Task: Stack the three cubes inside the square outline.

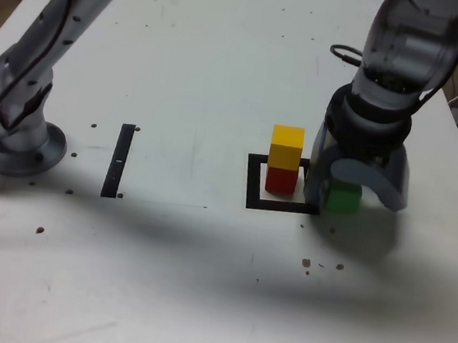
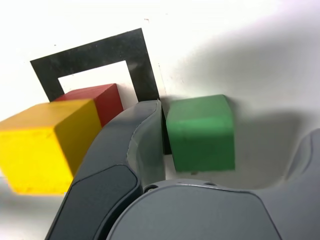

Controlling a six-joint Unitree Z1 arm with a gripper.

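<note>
A red cube (image 1: pixel 281 181) sits within the black square outline (image 1: pixel 254 193), a yellow cube (image 1: pixel 286 147) stacked on top of it. Just outside the outline, on the exterior view's right, a green cube (image 1: pixel 343 198) rests on the white tabletop (image 1: pixel 165 297) — between the gripper's (image 2: pixel 225 150) two fingers, which stand apart, one close beside the green cube.

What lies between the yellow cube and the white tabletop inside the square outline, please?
The red cube lies there, directly under the yellow cube, inside the square outline, as the exterior view shows.
</note>
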